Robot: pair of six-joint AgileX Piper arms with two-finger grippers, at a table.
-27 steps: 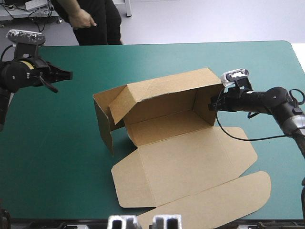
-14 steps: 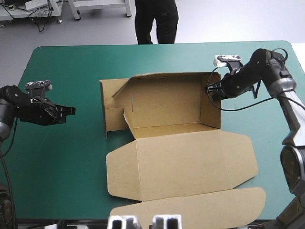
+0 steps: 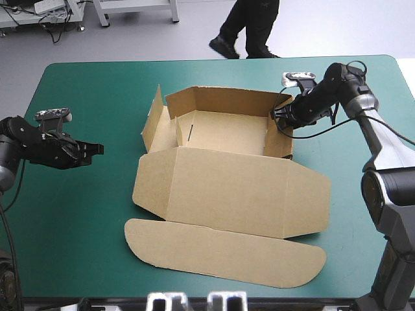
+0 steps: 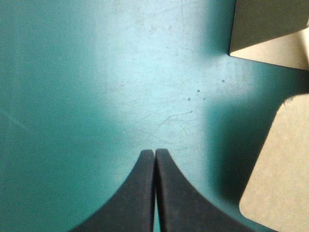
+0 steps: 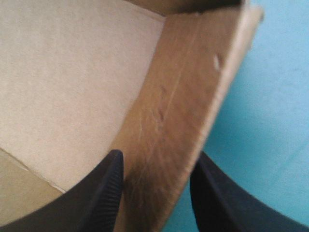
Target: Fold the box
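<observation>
The brown box (image 3: 224,131) stands as an open tray mid-table, its lid (image 3: 233,191) flat toward the front with the rounded tuck flap (image 3: 227,253) beyond it. My right gripper (image 3: 280,122) is opening around the tray's right wall (image 5: 174,111), one finger inside and one outside. The left side flap (image 3: 154,120) stands loose and tilted outward. My left gripper (image 3: 97,149) is shut and holds nothing, hovering low over the cover to the left of the box. In the left wrist view its fingertips (image 4: 154,153) meet, with board corners (image 4: 282,169) ahead.
The teal-green cover (image 3: 84,214) shows between my left gripper and the box. The tuck flap's edge lies close to the table's front edge. The right arm reaches in over the right edge of the table.
The box has tipped down from standing on its back wall to lying on its base, and the lid has stayed flat forward. My right gripper followed with the right wall; the left lowered earlier, then stayed.
</observation>
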